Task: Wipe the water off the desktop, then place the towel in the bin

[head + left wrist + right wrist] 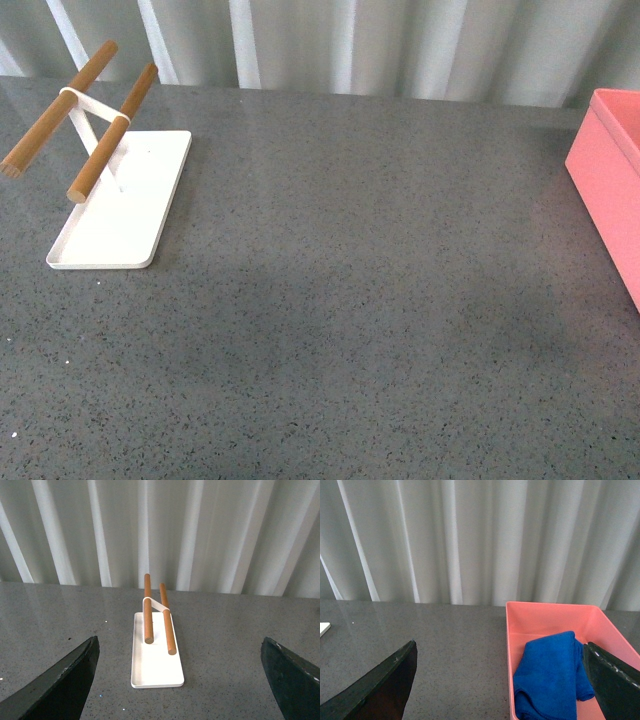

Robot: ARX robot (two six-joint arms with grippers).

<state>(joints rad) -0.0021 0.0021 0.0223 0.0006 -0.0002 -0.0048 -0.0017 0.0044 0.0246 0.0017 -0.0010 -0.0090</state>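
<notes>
Towel (pixel 551 675): blue and fluffy, it lies bunched up inside the pink bin, toward one side of it, and nothing holds it.
Bin (pixel 547 615): a big pink box that sits on the desktop. In the front view only a piece of it (pixel 610 180) shows, at the far right edge.
Desktop (pixel 360 300): dark grey with tiny specks. It looks dry in the front view.
Right gripper (pixel 502 680): its two dark fingers are spread wide apart and hold nothing. One finger (pixel 380 690) is out over the grey desktop. The other finger (pixel 615 680) is over the bin. The towel lies between the two fingers, close beside that second one. I cannot tell if they touch.
Left gripper (pixel 180 680): its fingers are wide apart too, and they hold nothing.
Tray (pixel 120 205): flat and white, on the left side of the desktop, well apart from the bin. In the left wrist view it (pixel 156 652) lies between the left fingers, farther off.
Rods (pixel 100 115): two brown wooden sticks on a white stand above the tray.
Curtain (pixel 200 530): pale folds behind the desktop.
</notes>
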